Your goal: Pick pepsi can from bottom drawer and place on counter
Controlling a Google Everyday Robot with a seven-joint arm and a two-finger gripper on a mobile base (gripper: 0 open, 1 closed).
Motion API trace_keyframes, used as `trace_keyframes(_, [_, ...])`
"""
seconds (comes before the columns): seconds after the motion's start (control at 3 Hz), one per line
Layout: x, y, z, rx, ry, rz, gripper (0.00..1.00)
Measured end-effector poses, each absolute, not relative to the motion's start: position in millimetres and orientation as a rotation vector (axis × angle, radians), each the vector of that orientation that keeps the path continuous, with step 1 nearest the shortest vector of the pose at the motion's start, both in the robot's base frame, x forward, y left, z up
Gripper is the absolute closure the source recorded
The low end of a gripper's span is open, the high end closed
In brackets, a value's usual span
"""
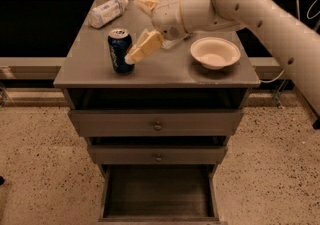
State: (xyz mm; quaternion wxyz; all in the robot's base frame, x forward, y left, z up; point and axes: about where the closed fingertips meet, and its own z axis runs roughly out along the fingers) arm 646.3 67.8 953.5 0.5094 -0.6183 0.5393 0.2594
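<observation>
The pepsi can (120,51), dark blue with a silver top, stands upright on the counter (165,71) near its front left. My gripper (135,31) is just right of the can, open, and holds nothing. One yellowish finger (145,46) lies close to the can's right side and the other (145,5) is farther back. The bottom drawer (157,194) is pulled open and its dark interior looks empty.
A clear plastic bottle (107,12) lies on its side at the counter's back left. A white bowl (215,52) sits on the right of the counter. The two upper drawers with round knobs (157,126) are closed. The floor is speckled.
</observation>
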Motion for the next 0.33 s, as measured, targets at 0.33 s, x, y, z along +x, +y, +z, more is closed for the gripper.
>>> trace_keyframes(0.33, [623.7, 33.0, 980.0, -1.430, 1.463, 0.375, 0.00])
